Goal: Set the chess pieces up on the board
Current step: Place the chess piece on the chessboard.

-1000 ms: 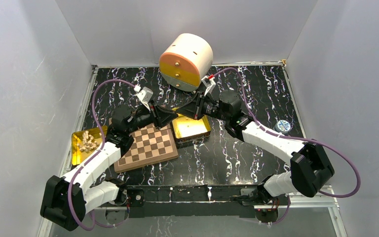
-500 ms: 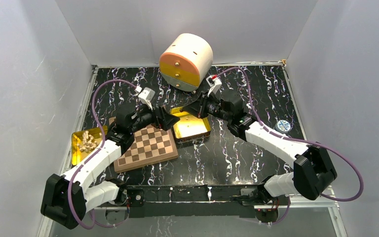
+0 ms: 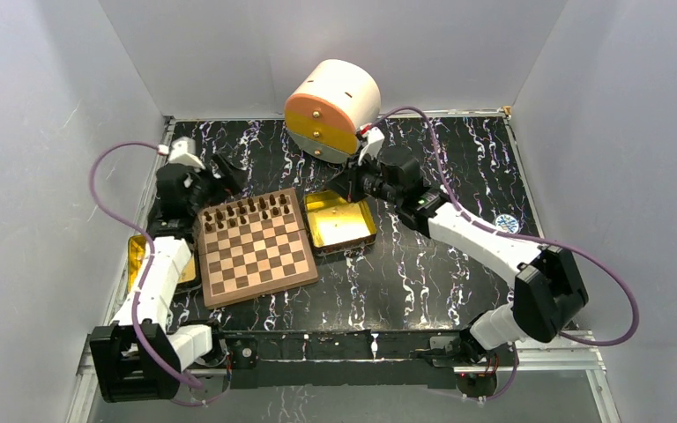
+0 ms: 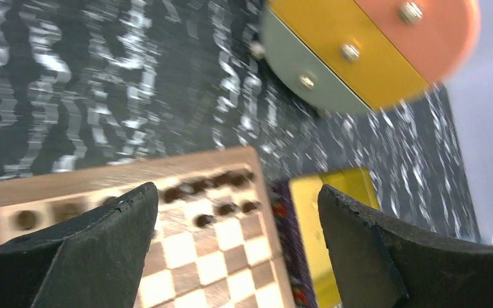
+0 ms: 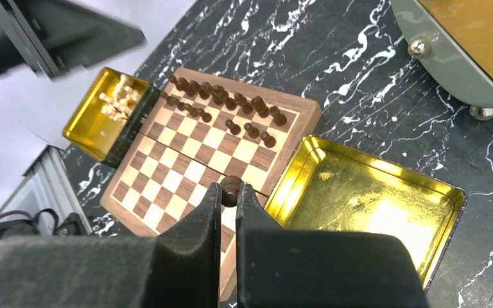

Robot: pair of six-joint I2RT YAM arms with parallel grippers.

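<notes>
The board (image 3: 260,260) lies left of centre, with dark brown chess pieces (image 3: 247,210) standing in its two far rows. They also show as chess pieces (image 5: 224,102) in the right wrist view and as blurred chess pieces (image 4: 212,186) in the left wrist view. My left gripper (image 3: 226,170) hangs open off the board's far left corner; in its own view the left gripper (image 4: 234,199) holds nothing. My right gripper (image 5: 229,192) is shut on one dark chess piece (image 5: 230,190) above the board's right edge. From above, the right gripper (image 3: 342,187) hovers by the gold tin.
An open, empty gold tin (image 3: 342,222) sits right of the board. A second gold tin (image 5: 106,112) with pale pieces lies at the board's left, partly under my left arm. A round cabinet (image 3: 333,107) with drawers stands at the back. A small round disc (image 3: 505,225) lies far right.
My left gripper opened and swung back to the left, off the board, uncovering the rows of pieces. The right gripper drew back a little toward the cabinet, still shut on its piece.
</notes>
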